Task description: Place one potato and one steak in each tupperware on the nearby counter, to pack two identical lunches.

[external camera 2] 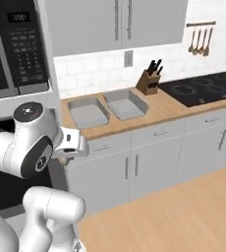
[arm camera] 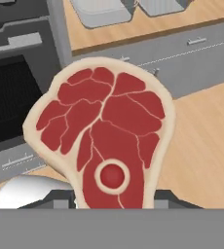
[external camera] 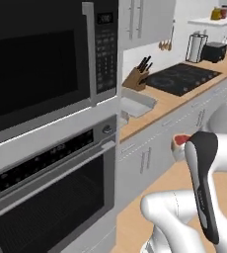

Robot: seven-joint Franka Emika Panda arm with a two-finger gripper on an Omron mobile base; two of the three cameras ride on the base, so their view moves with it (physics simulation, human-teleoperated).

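So the tool (arm camera: 113, 206) is clamped on the steak (arm camera: 104, 136), a raw red slab with a pale fat rim and a round bone near the bottom, held up in the air in front of the white cabinet fronts (external camera 2: 154, 162). From the left base view you can just catch the steak poking out behind the arm. Both tupperware trays, the left tupperware (external camera 2: 88, 112) and the right tupperware (external camera 2: 126, 104), sit side by side on the wooden surface (external camera 2: 164, 110), right next to each other. A knife block (external camera 2: 151, 78) stands just past them, then the black cooktop (external camera 2: 203, 88).
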